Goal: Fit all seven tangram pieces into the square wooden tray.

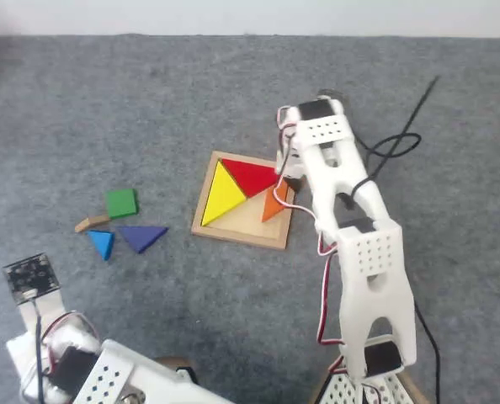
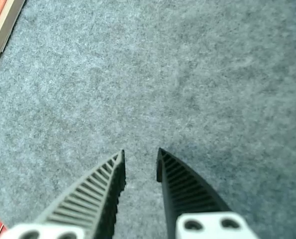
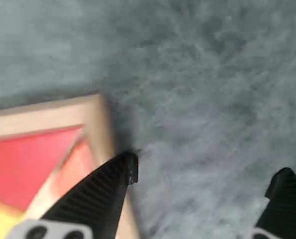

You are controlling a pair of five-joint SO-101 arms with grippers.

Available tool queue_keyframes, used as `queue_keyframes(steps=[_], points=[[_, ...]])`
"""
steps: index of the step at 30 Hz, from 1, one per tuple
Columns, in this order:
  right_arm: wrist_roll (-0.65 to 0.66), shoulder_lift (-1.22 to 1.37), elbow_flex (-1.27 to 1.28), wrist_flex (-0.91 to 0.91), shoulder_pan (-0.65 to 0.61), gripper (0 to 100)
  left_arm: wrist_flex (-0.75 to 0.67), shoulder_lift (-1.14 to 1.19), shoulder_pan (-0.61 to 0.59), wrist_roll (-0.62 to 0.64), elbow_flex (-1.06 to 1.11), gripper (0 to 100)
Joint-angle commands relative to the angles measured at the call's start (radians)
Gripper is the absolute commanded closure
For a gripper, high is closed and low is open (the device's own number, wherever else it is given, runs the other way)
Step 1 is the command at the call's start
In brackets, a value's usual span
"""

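The square wooden tray [image 1: 277,235] holds a yellow triangle [image 1: 220,194], a red triangle [image 1: 252,175] and an orange parallelogram [image 1: 273,204]. Left of it on the carpet lie a green square [image 1: 121,202], a small tan triangle [image 1: 92,223], a small blue triangle [image 1: 102,244] and a purple triangle [image 1: 143,237]. My right gripper [image 3: 208,172] is open wide at the tray's far right corner [image 3: 100,114]. One finger [image 3: 108,186] is at the tray's outer edge near the red triangle [image 3: 33,159], the other over carpet. My left gripper [image 2: 140,157] is open above bare carpet.
Grey carpet covers the table. The left arm [image 1: 73,362] is folded at the near left corner, well short of the loose pieces. A strip of tray edge [image 2: 3,30] shows in the left wrist view. A black cable [image 1: 401,139] trails behind the right arm.
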Motion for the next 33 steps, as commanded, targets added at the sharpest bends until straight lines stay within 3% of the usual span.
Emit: queue_keyframes(steps=[1,7,14,18,21,24,27,33], points=[[0.035,-0.101,-0.017,0.002,0.016,59.7,0.003,-0.015,-0.002,-0.009,-0.007,90],[0.040,-0.306,-0.017,0.018,0.012,59.7,-0.026,-0.018,0.000,-0.009,-0.007,90],[0.117,-0.590,-0.005,0.159,0.019,59.7,-0.233,-0.018,0.084,-0.008,-0.033,90],[0.164,-0.676,0.097,0.176,0.015,59.7,-0.092,-0.014,0.235,0.015,-0.266,89],[0.178,-0.746,0.215,0.137,0.025,59.7,0.068,0.008,0.416,0.118,-0.542,89],[0.184,-0.854,0.388,0.073,0.047,59.7,0.098,0.206,0.534,0.146,-0.748,86],[0.279,-0.989,0.649,-0.059,0.054,59.7,0.195,0.574,0.606,0.143,-1.001,82],[0.434,-1.274,1.306,-0.392,0.160,59.7,0.453,1.237,0.628,0.144,-1.538,78]])
